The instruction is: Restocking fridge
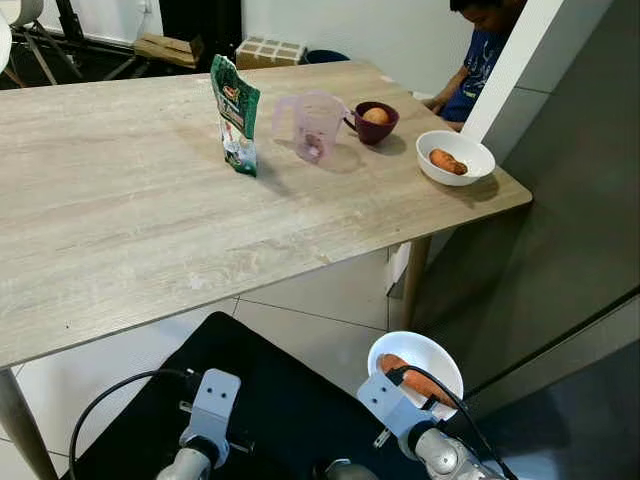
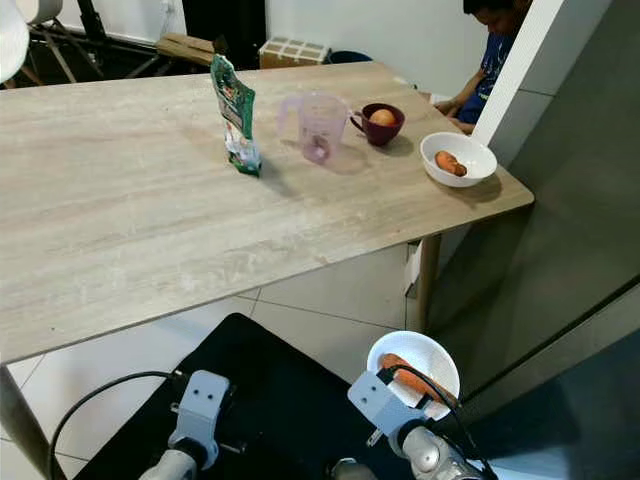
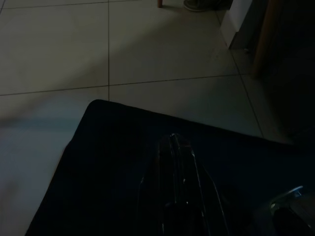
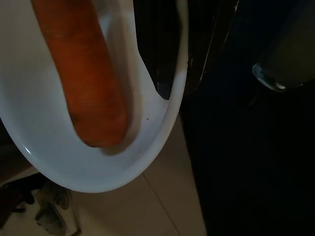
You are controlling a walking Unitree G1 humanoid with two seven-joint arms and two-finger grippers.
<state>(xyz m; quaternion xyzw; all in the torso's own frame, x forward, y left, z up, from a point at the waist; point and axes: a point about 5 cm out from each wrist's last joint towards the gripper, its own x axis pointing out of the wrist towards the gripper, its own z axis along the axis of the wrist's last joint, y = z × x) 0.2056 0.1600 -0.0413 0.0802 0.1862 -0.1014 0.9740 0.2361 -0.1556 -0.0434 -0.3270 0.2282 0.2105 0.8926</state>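
Ahead of both claws you see a long table (image 1: 150,200), a rectangular top of pale, streaky wood grain on slim wooden legs, standing on glossy square floor tiles (image 1: 320,315). To the right of your right claw rises a flat, dark grey panel (image 1: 560,250), smooth and matt. Below the table edge, a black mat (image 1: 260,390) lies under both arms.

Your right claw (image 4: 172,73) grips the thin rim of a round, glazed white bowl (image 4: 98,167), one black finger inside the rim and one outside. A blunt, matt orange carrot (image 4: 83,73) lies in that bowl, just beside the fingers.

Far ahead of the right claw, near the table's corner, a second white bowl (image 1: 455,157) holds another carrot (image 1: 447,161). Left of it stand a small dark red cup (image 1: 376,124) with a round orange fruit (image 1: 376,116), a clear pink plastic jug (image 1: 312,126), and an upright crinkled green pouch (image 1: 235,112).

Your left claw (image 3: 179,167) hangs low over the mat in shade; its fingers lie pressed together, holding nothing. A person's blue sleeve (image 1: 478,65) shows beyond the table.
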